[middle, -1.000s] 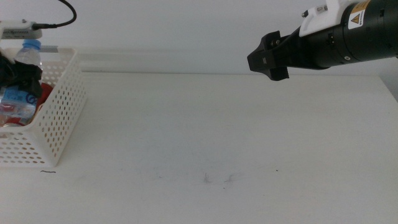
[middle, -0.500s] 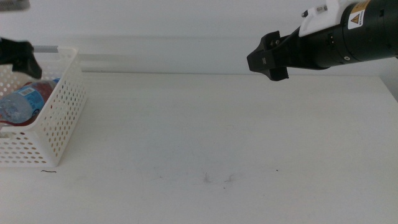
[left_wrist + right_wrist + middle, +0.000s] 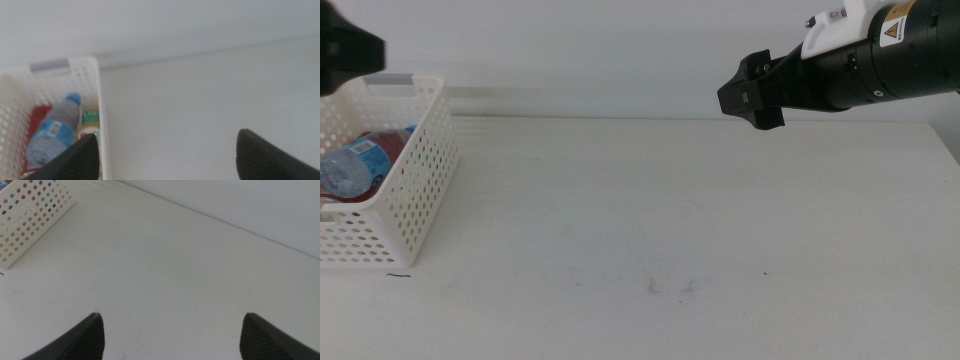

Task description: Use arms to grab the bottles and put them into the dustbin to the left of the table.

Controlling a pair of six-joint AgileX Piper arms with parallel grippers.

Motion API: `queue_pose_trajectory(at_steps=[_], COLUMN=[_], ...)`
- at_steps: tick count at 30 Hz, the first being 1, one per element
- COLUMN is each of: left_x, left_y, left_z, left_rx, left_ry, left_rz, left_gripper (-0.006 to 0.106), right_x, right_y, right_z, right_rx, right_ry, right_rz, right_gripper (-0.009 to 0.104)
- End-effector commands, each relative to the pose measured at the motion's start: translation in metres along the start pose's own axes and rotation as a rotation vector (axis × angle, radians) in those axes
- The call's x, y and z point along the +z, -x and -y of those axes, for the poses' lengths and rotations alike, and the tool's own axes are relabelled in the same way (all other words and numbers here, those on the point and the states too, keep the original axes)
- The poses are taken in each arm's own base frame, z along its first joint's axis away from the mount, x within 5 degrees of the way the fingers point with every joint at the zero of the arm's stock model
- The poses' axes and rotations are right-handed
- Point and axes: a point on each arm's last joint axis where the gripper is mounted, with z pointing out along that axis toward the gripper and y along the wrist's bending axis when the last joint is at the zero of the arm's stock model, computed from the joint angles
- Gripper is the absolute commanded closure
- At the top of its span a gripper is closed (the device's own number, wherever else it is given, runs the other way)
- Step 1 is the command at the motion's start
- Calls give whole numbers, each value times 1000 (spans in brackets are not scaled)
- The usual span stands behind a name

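the left gripper (image 3: 165, 155), jaws spread wide and holding nothing, hangs above the near rim of the dustbin (image 3: 92, 65), and shows in the middle view only as a dark shape (image 3: 348, 50) at the upper left corner. the right gripper (image 3: 170, 330), likewise wide open and empty, is held high over the far right of the table (image 3: 650, 200), its black arm (image 3: 880, 65) with the yellow warning sticker (image 3: 894, 30) reaching in from the right side.

all three bottles lie inside the dustbin (image 3: 415, 190) at the table's left edge: the clear water bottle (image 3: 52, 135) with its blue cap pointing toward the far wall, the yellow-liquid bottle (image 3: 90, 125) just beside it against the inner wall, and the red can (image 3: 39, 120) on the other side. in the middle view the water bottle (image 3: 345, 170) and a strip of red (image 3: 382, 150) show over the rim.

no bottle shows on the tabletop in any view, so the task looks complete. the left arm is the nearer to the dustbin, the right well apart from it.
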Motion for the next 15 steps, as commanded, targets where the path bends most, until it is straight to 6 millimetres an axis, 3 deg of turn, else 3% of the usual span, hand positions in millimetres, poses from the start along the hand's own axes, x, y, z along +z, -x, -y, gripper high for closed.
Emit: queue_pose_trajectory(at_steps=[1,5,9,15], left_x=[-23,-45,-62,-68], left_y=[-8,-21,-20,-20], left_z=[9,14,18,20], left_rx=[7,-19,1,-6], left_ry=[7,44,62,52], left_rz=[78,164,255,282], left_gripper=[7,7,7,7], right_x=[-3,-3,-3,-3], right_y=[1,1,1,1], right_z=[0,0,0,0], right_rx=[-3,-3,-3,-3], right_ry=[-3,-3,-3,-3], right_rz=[13,13,13,13], right_gripper=[17,17,17,17])
